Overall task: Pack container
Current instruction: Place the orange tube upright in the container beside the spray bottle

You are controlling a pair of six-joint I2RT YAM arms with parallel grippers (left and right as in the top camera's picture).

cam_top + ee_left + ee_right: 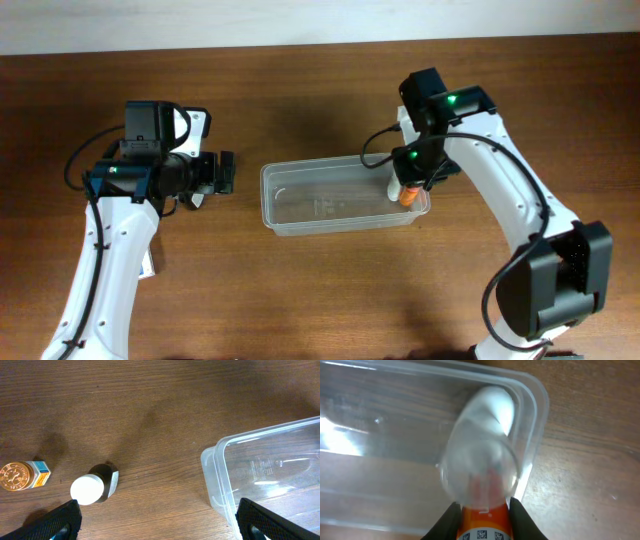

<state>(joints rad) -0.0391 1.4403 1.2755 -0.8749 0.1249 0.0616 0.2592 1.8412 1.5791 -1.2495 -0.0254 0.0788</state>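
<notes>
Right tool is clamped on a small orange-labelled bottle with a cloudy white cap, fingers pinching the label on either side. Directly beneath that tool lies the right end of the clear, shallow, round-cornered rectangular plastic container, sitting on the brown wooden worktop. Whether the bottle touches the container's floor, I can't tell. Over to the left tool: jaws spread wide, gripping nothing, the container's end just ahead to its right. A dark bottle with a white cap is ahead to its left, a gold-lidded little jar further left.
</notes>
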